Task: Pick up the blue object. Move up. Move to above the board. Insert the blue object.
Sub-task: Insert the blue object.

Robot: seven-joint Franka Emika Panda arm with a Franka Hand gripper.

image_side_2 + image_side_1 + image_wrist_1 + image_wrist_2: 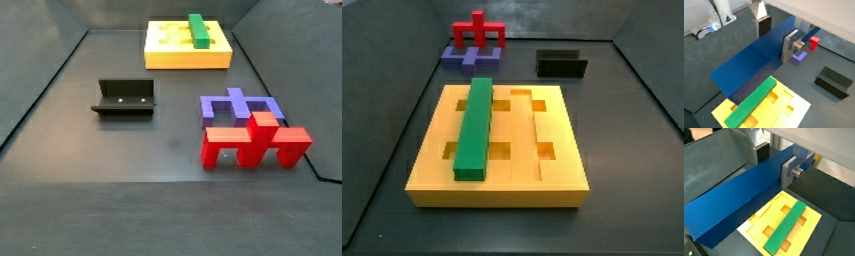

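My gripper [776,40] is shut on the blue object [751,60], a long deep-blue bar that runs between the two silver fingers in both wrist views [737,203]. It hangs in the air above the floor. The board [794,107], a thick yellow slab with grooves and holes, lies below the bar's far end in both wrist views [751,228]. A green bar [751,107] lies in one of its grooves. Both side views show the board [502,190] [167,58] with the green bar [476,125], but neither the gripper nor the blue object.
The black fixture [561,64] stands on the floor beside the board and also shows in a wrist view [832,82] and a side view [124,97]. A squat purple block [234,105] with a red piece [254,142] stands near it. Dark walls bound the floor.
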